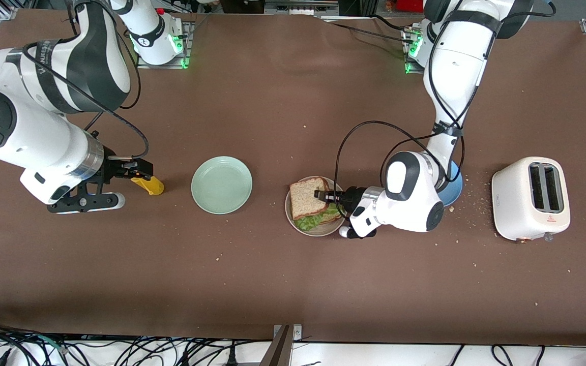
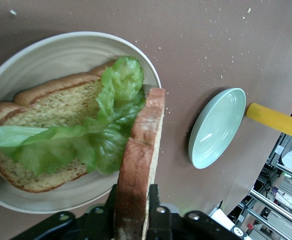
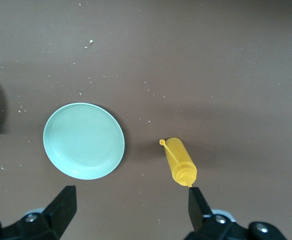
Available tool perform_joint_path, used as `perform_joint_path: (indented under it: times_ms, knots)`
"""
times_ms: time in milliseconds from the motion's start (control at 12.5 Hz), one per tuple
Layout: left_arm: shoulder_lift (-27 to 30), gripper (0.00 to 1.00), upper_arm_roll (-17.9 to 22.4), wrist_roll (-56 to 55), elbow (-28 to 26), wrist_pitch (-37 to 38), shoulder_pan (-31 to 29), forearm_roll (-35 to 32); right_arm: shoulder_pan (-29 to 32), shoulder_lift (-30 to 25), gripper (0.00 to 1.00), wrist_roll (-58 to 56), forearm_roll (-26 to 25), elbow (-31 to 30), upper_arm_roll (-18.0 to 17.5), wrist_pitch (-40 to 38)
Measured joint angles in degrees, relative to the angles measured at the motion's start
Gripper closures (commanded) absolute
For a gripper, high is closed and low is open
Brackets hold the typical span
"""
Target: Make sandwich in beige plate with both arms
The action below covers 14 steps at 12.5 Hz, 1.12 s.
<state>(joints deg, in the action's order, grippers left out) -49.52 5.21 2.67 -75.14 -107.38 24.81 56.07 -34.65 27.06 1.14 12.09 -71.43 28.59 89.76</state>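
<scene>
Left gripper over beige plate, fingers either side of top slice, held on edge, tilted over lettuce; grip looks light, possibly easing.

Bottom slice flat in plate, lettuce draped on it.

Bread soft, light, crumbly: pinch at crust, gently. Lettuce limp, slides easily.

Right gripper waits, fingers wide apart, empty, above yellow bottle beside mint plate.
</scene>
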Motion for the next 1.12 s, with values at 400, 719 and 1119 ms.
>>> perform_joint_path:
  times_ms: [400,719,1119]
  knots:
    - [0.21,0.00,1.12,-0.18,0.03,1.36,-2.77,-9.20,1.37,-0.05,0.01,-1.52,-0.27,-0.15,-1.16,0.12]
    - [3.32,0.00,2.19,-0.19,0.89,10.23,-11.22,-21.13,11.85,-1.52,0.01,-1.46,-7.57,-0.23,-15.27,0.30]
    - [10.17,0.00,2.33,-0.18,1.25,17.52,-20.91,-40.31,23.21,-4.20,0.01,-1.43,-12.56,-3.56,-28.25,3.75]
